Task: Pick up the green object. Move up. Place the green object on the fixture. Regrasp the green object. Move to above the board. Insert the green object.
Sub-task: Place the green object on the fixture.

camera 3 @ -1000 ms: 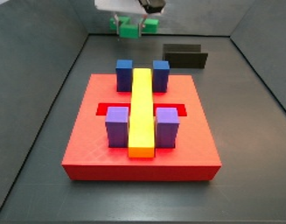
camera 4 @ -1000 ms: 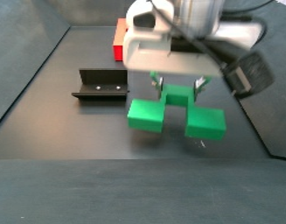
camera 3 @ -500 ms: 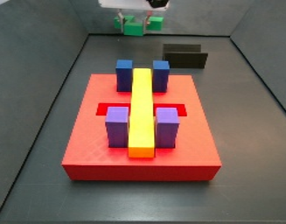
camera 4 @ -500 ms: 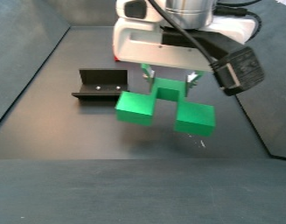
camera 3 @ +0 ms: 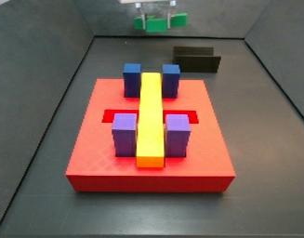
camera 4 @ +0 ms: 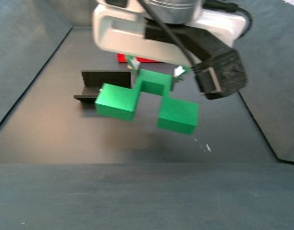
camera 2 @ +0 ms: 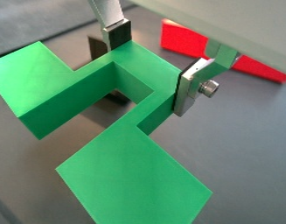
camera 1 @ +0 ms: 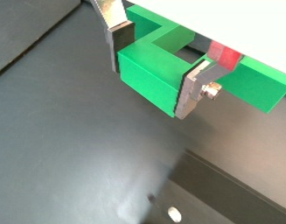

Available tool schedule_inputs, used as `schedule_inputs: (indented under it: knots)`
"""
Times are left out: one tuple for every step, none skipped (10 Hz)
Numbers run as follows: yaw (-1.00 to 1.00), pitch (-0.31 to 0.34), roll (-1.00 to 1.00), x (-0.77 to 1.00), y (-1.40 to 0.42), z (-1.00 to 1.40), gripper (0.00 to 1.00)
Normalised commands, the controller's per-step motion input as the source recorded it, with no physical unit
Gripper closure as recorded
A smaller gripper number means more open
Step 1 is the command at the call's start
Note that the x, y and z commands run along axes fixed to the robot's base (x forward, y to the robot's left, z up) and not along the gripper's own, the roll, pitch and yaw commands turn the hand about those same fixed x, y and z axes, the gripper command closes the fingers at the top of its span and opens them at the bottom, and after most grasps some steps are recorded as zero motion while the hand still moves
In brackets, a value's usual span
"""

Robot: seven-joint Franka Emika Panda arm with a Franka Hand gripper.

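Gripper (camera 2: 151,63) clenched on green object (camera 4: 139,99), in air, near fixture (camera 4: 103,87). Risk: landing tilted on fixture, then sliding off, because grasped only by narrow middle part.

On my screens: one gripper (camera 4: 153,70), one green object (camera 4: 139,97), one fixture (camera 3: 196,59), one board (camera 3: 151,167), two blue blocks (camera 3: 133,78), two purple blocks (camera 3: 125,133), one yellow bar (camera 3: 151,116).

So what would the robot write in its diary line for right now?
pincer: shut on green object | green object: lifted off the floor, tilted | fixture: bare, beside it | board: slots unfilled
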Motion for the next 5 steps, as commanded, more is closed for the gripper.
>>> schedule_inputs:
  knots:
    - [0.15, 0.011, -0.72, 0.59, 0.00, 0.13, 1.00]
    - [0.17, 0.009, -0.70, 0.57, 0.00, 0.13, 1.00]
    - [0.22, 0.060, -0.65, 0.55, -0.01, 0.16, 1.00]
    - [0.21, 0.094, -0.66, 0.56, 0.00, 0.14, 1.00]
    - [0.20, 0.120, -0.69, 0.55, 0.00, 0.16, 1.00]
